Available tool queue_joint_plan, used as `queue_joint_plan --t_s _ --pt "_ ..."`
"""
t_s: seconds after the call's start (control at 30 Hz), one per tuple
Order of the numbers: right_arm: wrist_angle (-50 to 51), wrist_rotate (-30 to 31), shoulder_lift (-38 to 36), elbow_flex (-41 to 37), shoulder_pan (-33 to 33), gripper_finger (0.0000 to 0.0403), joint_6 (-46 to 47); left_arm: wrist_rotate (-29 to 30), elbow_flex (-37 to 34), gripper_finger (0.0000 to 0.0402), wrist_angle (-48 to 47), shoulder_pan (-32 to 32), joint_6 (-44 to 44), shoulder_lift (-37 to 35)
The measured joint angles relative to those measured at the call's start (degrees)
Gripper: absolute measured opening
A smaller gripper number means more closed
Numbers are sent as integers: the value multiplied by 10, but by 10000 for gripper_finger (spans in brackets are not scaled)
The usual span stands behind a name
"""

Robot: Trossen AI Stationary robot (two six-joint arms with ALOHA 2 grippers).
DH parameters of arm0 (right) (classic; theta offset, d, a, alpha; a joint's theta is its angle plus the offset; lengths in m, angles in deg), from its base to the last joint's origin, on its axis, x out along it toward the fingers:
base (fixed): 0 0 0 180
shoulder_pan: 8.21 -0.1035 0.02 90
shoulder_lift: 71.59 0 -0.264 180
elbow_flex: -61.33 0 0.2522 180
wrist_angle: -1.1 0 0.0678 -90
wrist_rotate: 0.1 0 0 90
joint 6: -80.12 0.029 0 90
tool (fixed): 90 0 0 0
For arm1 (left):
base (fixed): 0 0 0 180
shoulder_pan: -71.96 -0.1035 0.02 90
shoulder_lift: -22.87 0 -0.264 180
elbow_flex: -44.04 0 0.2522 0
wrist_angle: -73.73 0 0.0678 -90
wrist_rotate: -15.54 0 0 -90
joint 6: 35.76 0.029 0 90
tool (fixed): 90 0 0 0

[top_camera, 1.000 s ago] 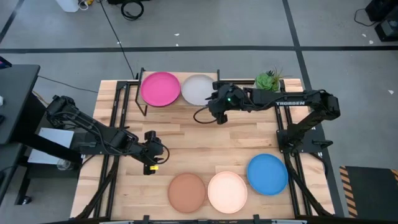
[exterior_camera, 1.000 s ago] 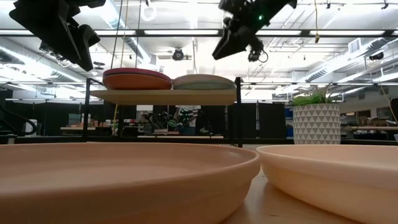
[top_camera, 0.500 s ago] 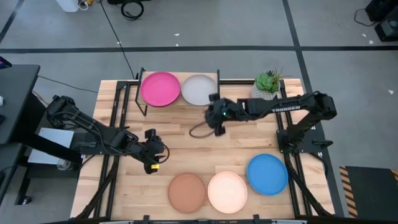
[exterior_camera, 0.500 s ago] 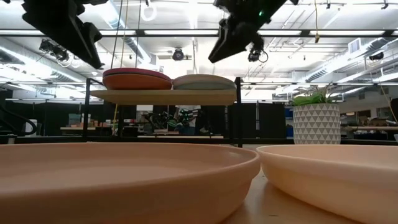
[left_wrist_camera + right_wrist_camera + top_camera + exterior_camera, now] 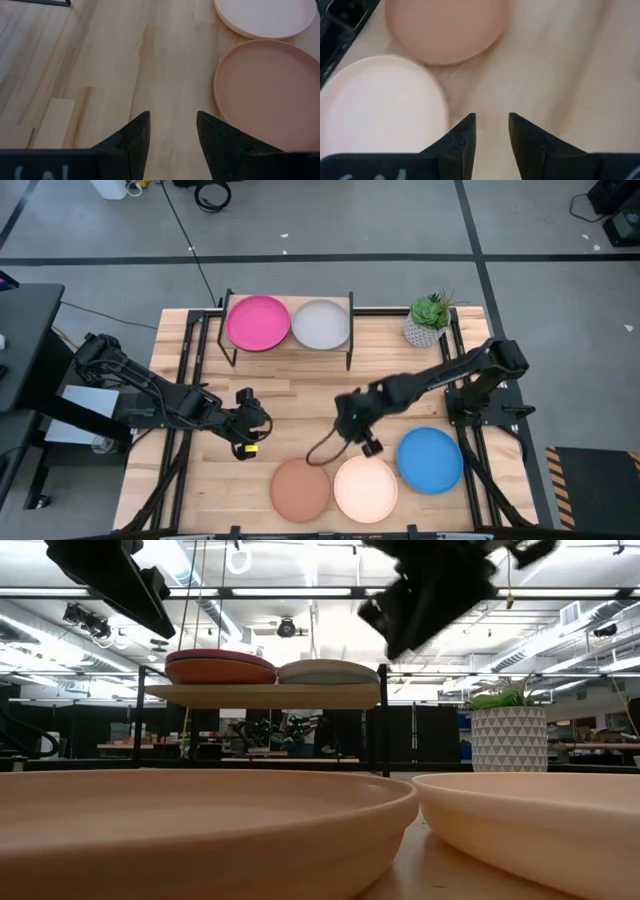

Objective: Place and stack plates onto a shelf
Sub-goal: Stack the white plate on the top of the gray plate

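- Three round matte plates lie in a row on the slatted wooden worktop [image 5: 300,405], well apart from the low wooden-topped shelf with black legs [image 5: 290,352]: a terracotta plate [image 5: 301,489], a cream plate [image 5: 365,488] touching it, and a bright blue plate [image 5: 430,459] just beside the cream one.
- Two stacks already sit on the shelf: a magenta plate [image 5: 258,323] tops one and a grey plate [image 5: 320,324] tops the other, and the low view shows more plates beneath each.
- The right tool [image 5: 352,423] hangs between the shelf and the plate row, above bare wood just shelf-side of the cream plate; its fingers [image 5: 465,135] stand a narrow gap apart and hold nothing.
- The left tool [image 5: 262,420] waits to the left of the terracotta plate, fingers [image 5: 134,137] apart and empty.
- The step in hand looks like reaching for the cream plate. It would go best with one finger over the rim's shelf-side edge and one under it, because the plate is shallow.
- The cream rim touches the terracotta one, so a sideways nudge would shove its neighbour.
- Open wood between row and shelf gives carrying room; a potted green plant [image 5: 428,317] stands right of the shelf.
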State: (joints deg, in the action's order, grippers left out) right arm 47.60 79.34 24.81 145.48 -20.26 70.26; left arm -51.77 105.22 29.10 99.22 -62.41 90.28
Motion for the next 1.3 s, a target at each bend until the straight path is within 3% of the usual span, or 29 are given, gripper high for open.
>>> queue_joint_plan --t_s 0.4,0.77,0.9,1.13,1.3 --pt "34 -8 115 0 -78 122 109 0 0 169 -3 0 3 0" --pt "48 104 140 0 -110 117 137 0 0 169 -5 0 4 0" --pt "48 114 141 0 -110 95 134 0 0 169 -6 0 4 0" --pt "51 93 140 0 -96 17 120 0 0 169 -7 0 3 0" --pt "58 60 120 0 -75 24 91 0 0 169 -7 0 3 0"
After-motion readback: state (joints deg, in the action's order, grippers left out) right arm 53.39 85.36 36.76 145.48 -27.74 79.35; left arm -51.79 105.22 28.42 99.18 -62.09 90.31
